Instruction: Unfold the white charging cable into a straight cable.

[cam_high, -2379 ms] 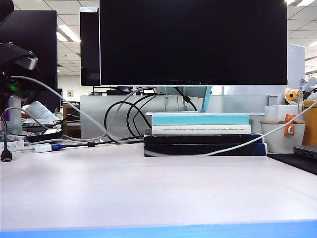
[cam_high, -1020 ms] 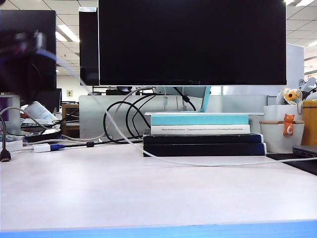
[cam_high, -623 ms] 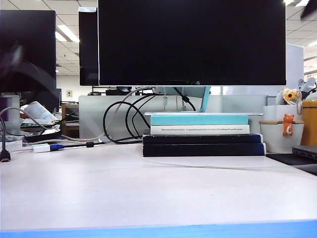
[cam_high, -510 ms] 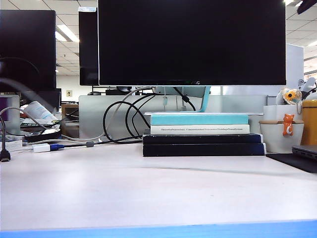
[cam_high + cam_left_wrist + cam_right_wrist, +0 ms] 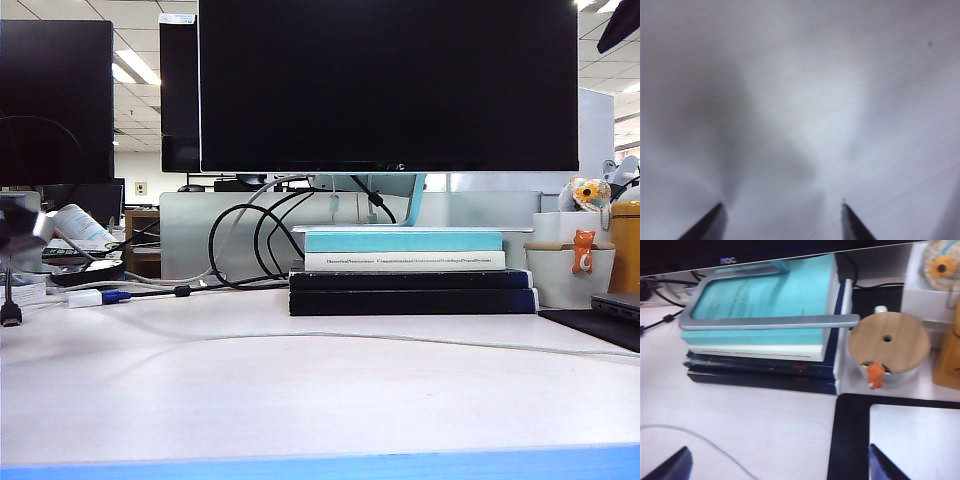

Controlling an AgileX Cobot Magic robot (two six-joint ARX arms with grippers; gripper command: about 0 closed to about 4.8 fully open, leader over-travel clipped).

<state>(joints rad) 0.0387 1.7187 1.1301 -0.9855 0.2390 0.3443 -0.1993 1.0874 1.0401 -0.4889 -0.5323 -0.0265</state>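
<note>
The white charging cable (image 5: pixel 400 340) lies loose on the pale table (image 5: pixel 300 410) in one long shallow arc from left to right, with no gripper on it. The right wrist view shows a stretch of the cable (image 5: pixel 713 443) curving across the table just inside one finger. My right gripper (image 5: pixel 778 446) is open above the table, empty. My left gripper (image 5: pixel 782 204) is open over bare, blurred tabletop with nothing between its fingers; the exterior view shows it as a blur at the far left (image 5: pixel 20 225). The cable's plugs are not visible.
A stack of books (image 5: pixel 405 272) sits under the monitor (image 5: pixel 390 85) at the back. Black looped cables (image 5: pixel 250 235) and a grey cable with a white adapter (image 5: pixel 88 297) lie at the back left. A white cup with a wooden lid (image 5: pixel 888 342) and a black mat (image 5: pixel 852 440) are at the right.
The cable, earlier strung up between both sides, has dropped flat onto the table. The left gripper has come down at the far left; the right arm has lifted towards the top right.
</note>
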